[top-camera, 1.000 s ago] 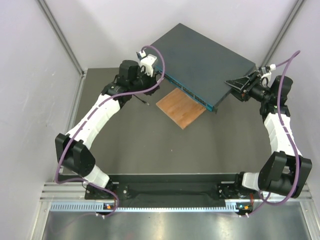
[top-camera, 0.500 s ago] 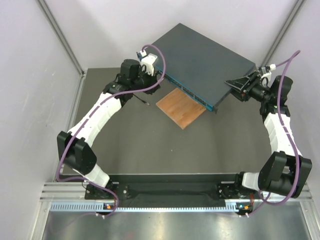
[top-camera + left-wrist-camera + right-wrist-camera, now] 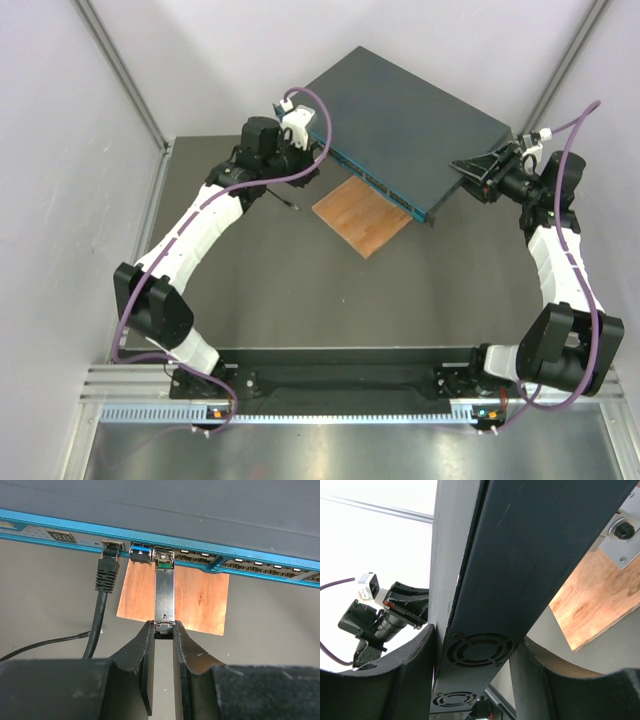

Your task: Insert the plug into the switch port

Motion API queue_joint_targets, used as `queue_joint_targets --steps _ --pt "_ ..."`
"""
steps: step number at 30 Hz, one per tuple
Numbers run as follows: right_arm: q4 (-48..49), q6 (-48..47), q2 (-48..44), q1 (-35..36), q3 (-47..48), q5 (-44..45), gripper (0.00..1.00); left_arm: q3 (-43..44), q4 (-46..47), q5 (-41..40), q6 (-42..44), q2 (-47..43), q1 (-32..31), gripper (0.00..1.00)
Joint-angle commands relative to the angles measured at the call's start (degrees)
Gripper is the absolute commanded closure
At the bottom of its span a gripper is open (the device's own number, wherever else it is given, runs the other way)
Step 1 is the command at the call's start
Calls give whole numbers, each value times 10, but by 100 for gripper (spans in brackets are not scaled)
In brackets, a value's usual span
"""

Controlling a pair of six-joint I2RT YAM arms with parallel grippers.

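Logging left fingers (image 3: 142, 652) at lower centre of the left wrist view, pinching the near end of a slim grey metal module (image 3: 165, 597) between the tips. Tracing that module straight up the frame to the teal face of the switch (image 3: 200, 505), far tip sitting at the mouth of a socket; unable to read how deep.

Spotting the plug (image 3: 110, 550) in the upper left of the same view, seated in a switch port (image 3: 111, 542) on the teal face, near the module but not touching it. Noting a small blue-tabbed insert (image 3: 140, 554) in the socket between them. Following the black cable (image 3: 97, 615) from the plug down and off toward the lower left, lying free of the fingers.

Seeing a wooden board (image 3: 200, 600) flat on the table (image 3: 300, 290) below the teal face, behind the module.

Finding right fingers (image 3: 415, 670) along the bottom of the right wrist view, straddling the narrow vented end of the switch, one finger on each side and clamped against it. Picking out a round fan grille (image 3: 479, 650) between them.

Placing the switch at upper centre of the top view, left fingers at its left end, right fingers at its right corner.
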Motion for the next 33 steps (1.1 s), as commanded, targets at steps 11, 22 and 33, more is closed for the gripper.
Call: queue_joint_targets --steps 11,22,33 --pt "51 -108 -5 24 23 6 100 27 40 -45 26 6 -1 100" --pt "49 -109 -5 24 23 6 100 48 40 -48 31 23 -8 100" --pt "45 -111 -5 24 21 5 100 96 43 -31 16 46 -16 100"
